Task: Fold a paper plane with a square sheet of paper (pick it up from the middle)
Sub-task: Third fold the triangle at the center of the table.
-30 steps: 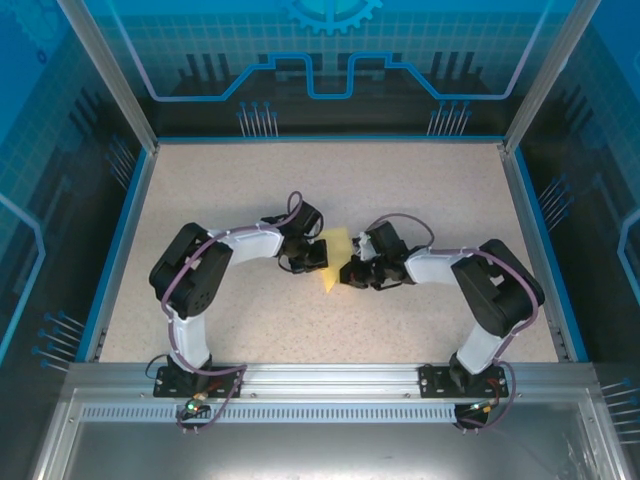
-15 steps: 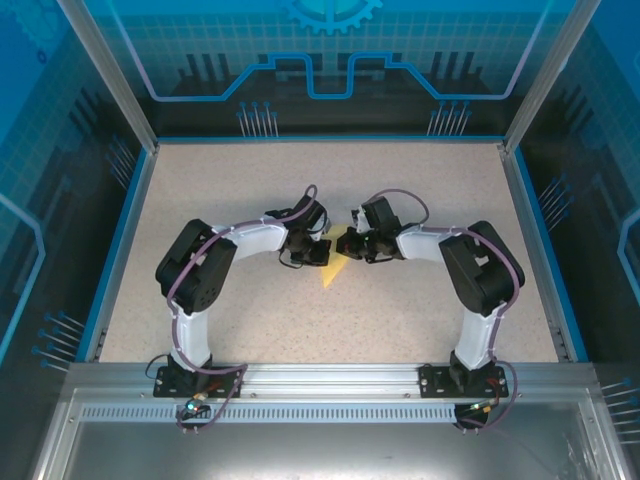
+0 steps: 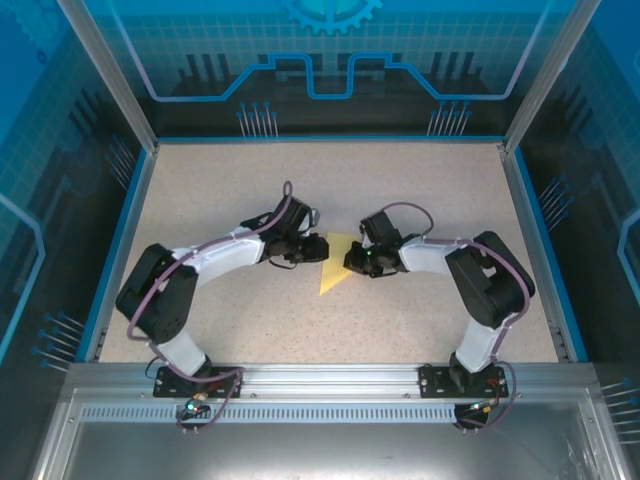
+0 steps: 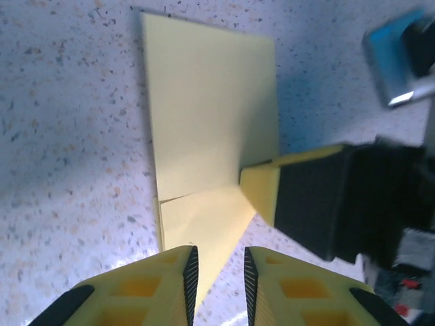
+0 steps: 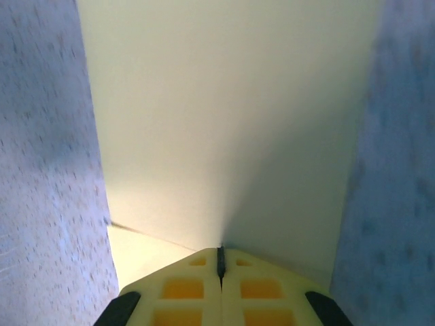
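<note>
The pale-yellow sheet of paper [image 3: 333,272], folded to a pointed shape, lies flat on the speckled table between both grippers. In the left wrist view the paper [image 4: 211,102] shows a fold line and narrows to a tip that runs under my left gripper [image 4: 217,275], whose jaws stand a little apart with nothing pinched. From above, the left gripper [image 3: 318,248] sits at the paper's left edge. My right gripper [image 3: 350,262] is at the right edge. Its shut fingertips [image 4: 272,190] rest on the paper. In the right wrist view the right gripper [image 5: 219,257] is shut, tip down on the paper [image 5: 224,122].
Blue walls [image 3: 118,250] border the speckled table [image 3: 250,320] on the left, back and right. A metal rail [image 3: 320,385] with both arm bases runs along the near edge. Open tabletop surrounds the paper on every side.
My left gripper has opened and let go of the paper, and the left gripper has moved up. The paper now lies flatter, with more of it showing. The right gripper stays shut.
</note>
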Robot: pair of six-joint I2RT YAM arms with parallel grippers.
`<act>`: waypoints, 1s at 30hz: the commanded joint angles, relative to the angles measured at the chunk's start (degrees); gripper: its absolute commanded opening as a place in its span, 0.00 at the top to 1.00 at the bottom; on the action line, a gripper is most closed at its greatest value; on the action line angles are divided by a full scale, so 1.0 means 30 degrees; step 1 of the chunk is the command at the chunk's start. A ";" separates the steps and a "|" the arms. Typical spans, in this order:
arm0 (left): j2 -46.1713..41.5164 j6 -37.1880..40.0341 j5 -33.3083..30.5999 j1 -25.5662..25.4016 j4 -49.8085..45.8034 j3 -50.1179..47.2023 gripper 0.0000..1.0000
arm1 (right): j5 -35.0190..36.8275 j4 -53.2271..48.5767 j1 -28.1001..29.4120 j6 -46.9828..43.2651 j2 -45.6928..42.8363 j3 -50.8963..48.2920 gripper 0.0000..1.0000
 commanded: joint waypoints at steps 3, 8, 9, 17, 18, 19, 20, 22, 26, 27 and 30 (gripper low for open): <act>-0.2025 -0.4102 -0.0319 -0.1110 0.1726 -0.2725 0.76 | 0.1000 -0.0912 0.0116 0.1307 -0.2419 -0.0468 1.00; -0.2312 -0.7748 -0.0920 -0.2189 0.3892 -0.4934 0.94 | -0.1335 0.0486 -0.0170 0.0615 -0.3169 -0.0699 1.00; -0.2248 -0.8304 -0.1083 -0.2286 0.4410 -0.5257 0.98 | -0.1793 0.0715 -0.0084 0.0751 -0.3056 -0.0916 1.00; -0.0498 -0.9858 -0.0995 -0.2644 0.6315 -0.5456 1.00 | -0.3650 0.2667 0.0333 0.1258 -0.1858 -0.1791 1.00; -0.0378 -0.9806 -0.1048 -0.2661 0.6265 -0.5370 1.00 | -0.3897 0.2834 0.0386 0.1318 -0.1562 -0.1687 1.00; -0.0312 -0.9701 -0.1184 -0.2643 0.6096 -0.5265 1.00 | -0.4128 0.3019 0.0440 0.1342 -0.1311 -0.1607 1.00; -0.0206 -0.9507 -0.1375 -0.2657 0.5710 -0.5052 1.00 | -0.4306 0.3127 0.0517 0.1370 -0.1081 -0.1445 1.00; 0.0032 -0.9385 -0.1592 -0.2658 0.5272 -0.4818 1.00 | -0.4573 0.3255 0.0645 0.1399 -0.0557 -0.1189 1.00; 0.0472 -0.9501 -0.1796 -0.2632 0.5245 -0.5011 1.00 | -0.4722 0.3414 0.0855 0.1426 0.0188 -0.0937 1.00; 0.0567 -0.9538 -0.1770 -0.2652 0.5309 -0.5043 1.00 | -0.4819 0.3566 0.0859 0.1454 0.0351 -0.0926 1.00; 0.0674 -0.9559 -0.1791 -0.2655 0.5170 -0.5102 1.00 | -0.5168 0.3853 0.0887 0.1480 0.0787 -0.0900 1.00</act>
